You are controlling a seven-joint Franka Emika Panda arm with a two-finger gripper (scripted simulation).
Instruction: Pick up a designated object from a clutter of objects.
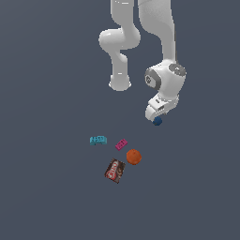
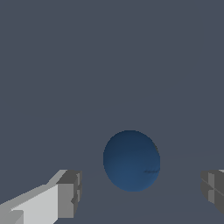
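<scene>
Down near the middle of the grey floor (image 1: 47,197) the white arm (image 1: 159,42) bends over and brings its gripper (image 1: 156,117) right above the dark blue ball (image 1: 157,121). From the exterior view the ball peeks out just below the white hand, off to that view's right and set apart from the rest of the pile. Whether it rests on the floor or hangs a touch above it, I cannot tell from either picture.

Looking through the wrist view, the blue ball (image 2: 131,160) sits between the two grey fingertips (image 2: 70,192), with clear floor showing on both sides of it. The jaws stand wide apart, far wider than the ball, and neither pad touches it, so the hand has hold of nothing.

Over toward the exterior view's left lies the other clutter, all loose on the floor, nothing boxed or binned. A small teal block (image 1: 98,140) sits farthest to that side. Near it, a pink brick (image 1: 121,144) lies tilted. Just beside the brick, slightly lower in the picture, is the orange ball (image 1: 133,156), a bit bigger than the blue one. A brown-red packet (image 1: 115,170) lies flat and slanted close to the orange ball; the two look almost touching, though I cannot be sure they meet. The blue ball is well clear of all four.
</scene>
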